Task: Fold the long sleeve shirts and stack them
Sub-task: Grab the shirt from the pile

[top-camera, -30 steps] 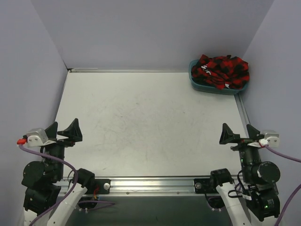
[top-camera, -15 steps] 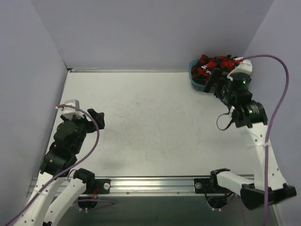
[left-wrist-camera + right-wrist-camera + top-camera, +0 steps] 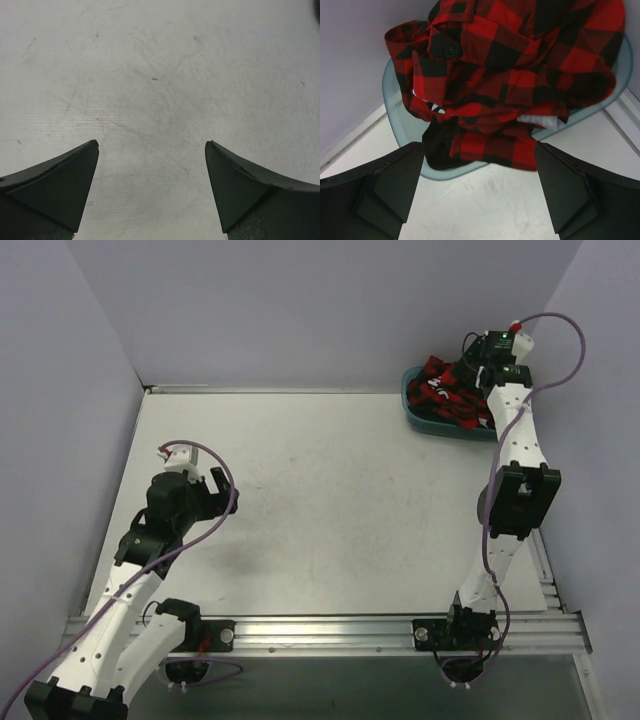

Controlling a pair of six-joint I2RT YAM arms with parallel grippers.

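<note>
Right gripper (image 3: 479, 148): fingers spread wide, nothing between them, poised above the teal tub (image 3: 396, 110). Red-and-black flannel shirt (image 3: 520, 65): crumpled in the tub, heaped beyond the two fingertips and spanning the gap between them, with its lower folds spilling over the near rim. A white label (image 3: 538, 120) shows close to the finger on the view's right. Black shirt (image 3: 438, 146): a dark fold under the flannel, hanging over the rim just beside the finger on the view's left. Left gripper (image 3: 151, 145): fingers wide apart and empty above the scuffed table (image 3: 160, 65), well apart from both shirts.
</note>
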